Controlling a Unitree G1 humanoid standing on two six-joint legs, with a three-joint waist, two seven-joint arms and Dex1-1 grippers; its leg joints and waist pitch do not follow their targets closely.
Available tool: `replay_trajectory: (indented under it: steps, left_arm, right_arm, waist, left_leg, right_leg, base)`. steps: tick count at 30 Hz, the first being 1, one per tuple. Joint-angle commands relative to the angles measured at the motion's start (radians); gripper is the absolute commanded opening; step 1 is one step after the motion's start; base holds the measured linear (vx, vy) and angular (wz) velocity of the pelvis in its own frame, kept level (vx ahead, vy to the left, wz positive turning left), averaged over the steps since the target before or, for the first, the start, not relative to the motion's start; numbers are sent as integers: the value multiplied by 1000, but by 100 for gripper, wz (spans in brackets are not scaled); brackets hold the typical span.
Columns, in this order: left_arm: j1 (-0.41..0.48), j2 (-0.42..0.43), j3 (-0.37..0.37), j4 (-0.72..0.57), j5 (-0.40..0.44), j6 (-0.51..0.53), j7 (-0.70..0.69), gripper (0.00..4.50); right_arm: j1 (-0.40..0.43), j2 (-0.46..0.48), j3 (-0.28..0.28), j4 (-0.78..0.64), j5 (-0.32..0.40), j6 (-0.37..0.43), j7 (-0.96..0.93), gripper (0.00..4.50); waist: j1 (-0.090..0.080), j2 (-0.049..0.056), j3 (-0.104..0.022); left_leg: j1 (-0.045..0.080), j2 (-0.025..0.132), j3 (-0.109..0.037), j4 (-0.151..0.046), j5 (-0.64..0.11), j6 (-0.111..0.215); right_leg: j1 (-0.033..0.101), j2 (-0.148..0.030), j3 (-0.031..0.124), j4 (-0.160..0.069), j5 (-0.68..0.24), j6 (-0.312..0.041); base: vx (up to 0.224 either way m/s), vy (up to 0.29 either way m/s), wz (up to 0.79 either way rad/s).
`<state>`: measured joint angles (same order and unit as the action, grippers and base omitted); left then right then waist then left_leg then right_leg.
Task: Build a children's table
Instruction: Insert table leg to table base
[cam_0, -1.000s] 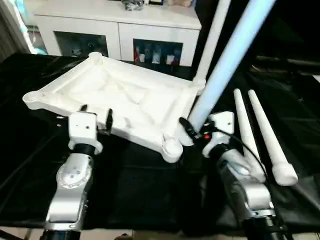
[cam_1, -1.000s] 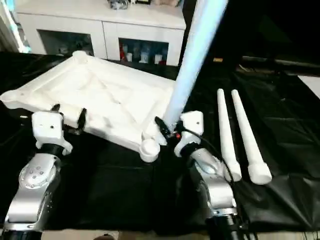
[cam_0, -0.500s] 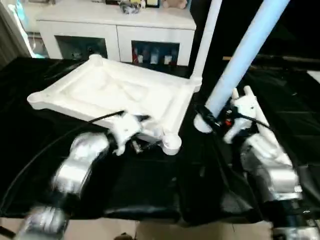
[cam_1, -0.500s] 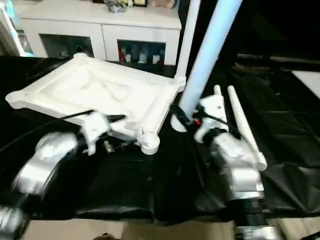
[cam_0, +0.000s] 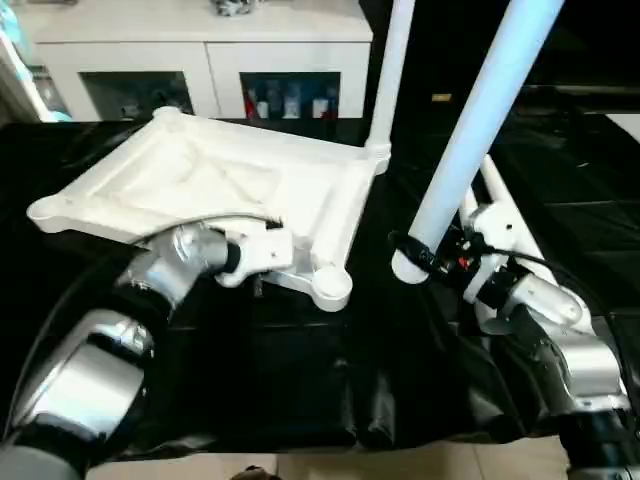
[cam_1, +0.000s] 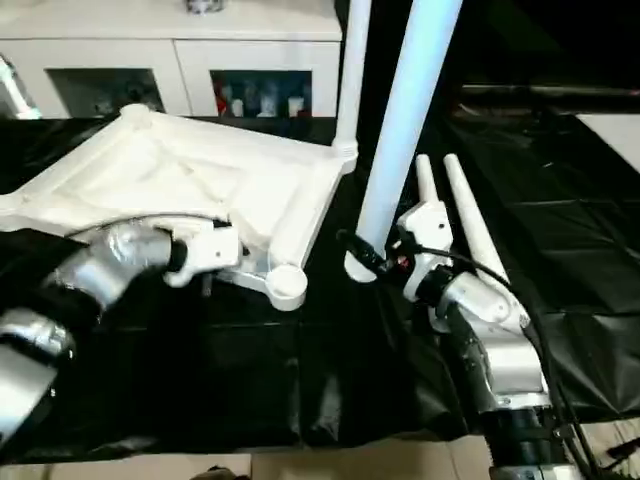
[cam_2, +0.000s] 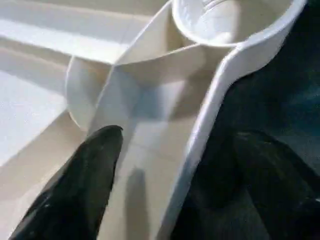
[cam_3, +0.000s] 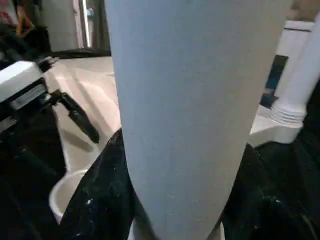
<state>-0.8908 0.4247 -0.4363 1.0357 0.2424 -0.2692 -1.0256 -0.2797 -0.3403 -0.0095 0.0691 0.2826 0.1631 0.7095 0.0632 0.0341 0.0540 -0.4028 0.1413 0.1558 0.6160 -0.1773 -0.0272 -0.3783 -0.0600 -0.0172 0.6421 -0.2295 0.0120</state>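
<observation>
With the left gripper (cam_2: 170, 165) spread wide astride the white ribbed plastic tabletop's (cam_0: 215, 185) rim, the right gripper (cam_0: 425, 255), clamping a long white tapered leg (cam_0: 470, 130), should bring its base squarely over the near round corner socket (cam_0: 330, 287).

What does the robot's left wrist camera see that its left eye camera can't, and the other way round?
The left wrist view looks right inside the empty round corner socket and sees the left hand's two black fingers open, one on each side of the tabletop's rim.

The left eye view sees the right hand holding a white leg upright, another leg already standing in the far corner, and the white cabinet behind.

Both see the white tabletop lying upside down on the black cloth.
</observation>
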Motion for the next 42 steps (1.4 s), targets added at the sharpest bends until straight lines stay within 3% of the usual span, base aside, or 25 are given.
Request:
replay_trajectory:
  steps: [1,4,8,9,16,17,21,22,24,25,32,39,42]
  left_arm:
    - [-18,1,22,27,-17,0,-38,371]
    - [-43,0,51,72,-36,-8,-46,367]
    - [-72,-3,53,130,-30,-18,-63,325]
    - [-82,-9,63,146,-32,-20,-52,325]
    - [-114,-38,82,203,-19,-26,22,269]
    - [-116,-41,81,209,-16,-30,30,255]
    - [-116,-53,63,236,13,-38,47,235]
    - [-116,-58,57,245,27,-44,55,210]
    - [-116,-60,55,248,32,-46,57,197]
    - [-117,-65,33,258,57,-50,62,196]
    - [-123,-79,9,278,105,-50,85,142]
    - [-118,-81,-13,287,135,-16,28,96]
    - [-117,-77,1,287,117,63,-75,77]
  right_arm:
    - [1,-17,-3,-34,16,12,16,188]
    - [3,-17,3,-6,6,-4,24,188]
    - [-16,-4,22,7,7,-2,29,188]
    - [-22,1,24,10,7,0,28,188]
    - [-16,10,34,14,-2,-4,32,188]
    - [-14,11,35,12,-2,-4,31,188]
    - [-8,13,33,4,1,-3,23,188]
    - [-6,14,32,1,0,-3,22,188]
    - [-5,15,31,1,-1,-3,22,188]
    - [-1,13,33,-3,-2,-4,22,188]
    - [1,9,33,-5,0,-6,19,188]
    - [0,11,37,-4,-4,-9,17,188]
    - [0,11,34,0,-6,-13,13,188]
  waist:
    - [8,-6,-73]
    - [12,-5,-70]
    - [18,-6,-67]
    - [19,-12,-66]
    - [36,-8,-70]
    - [36,-2,-71]
    - [37,-4,-71]
    - [37,1,-72]
    - [37,-1,-72]
    - [37,4,-71]
    - [31,2,-69]
    - [27,3,-68]
    - [25,3,-67]
  left_leg:
    - [31,82,-25,-73,-168,84]
    - [33,83,-22,-76,-196,73]
    - [35,86,-16,-80,-229,52]
    - [34,85,-15,-82,-234,47]
    - [34,88,-14,-80,-196,59]
    - [34,89,-15,-80,-196,59]
    - [33,88,-14,-80,-195,61]
    - [34,88,-15,-79,-196,59]
    - [35,90,-16,-80,-204,56]
    - [34,90,-17,-82,-209,54]
    - [34,90,-17,-85,-235,41]
    - [32,90,-18,-86,-230,48]
    - [33,89,-17,-86,-228,50]
  right_leg:
    - [47,-95,33,-66,121,-334]
    - [42,-96,33,-72,41,-332]
    - [35,-96,35,-78,-42,-311]
    - [35,-97,35,-80,-57,-304]
    - [32,-98,35,-73,10,-296]
    - [31,-99,35,-73,14,-295]
    - [33,-98,35,-74,38,-293]
    - [33,-99,35,-73,38,-294]
    - [34,-99,35,-75,39,-294]
    - [33,-99,35,-75,36,-295]
    - [34,-100,36,-79,15,-295]
    - [36,-100,36,-78,24,-303]
    - [35,-102,37,-81,11,-305]
  base:
    - [0,0,0]
    - [0,0,0]
    - [0,0,0]
    - [0,0,0]
    - [0,0,0]
    - [0,0,0]
    - [0,0,0]
    - [0,0,0]
    - [0,0,0]
    - [0,0,0]
    - [0,0,0]
    - [0,0,0]
    - [0,0,0]
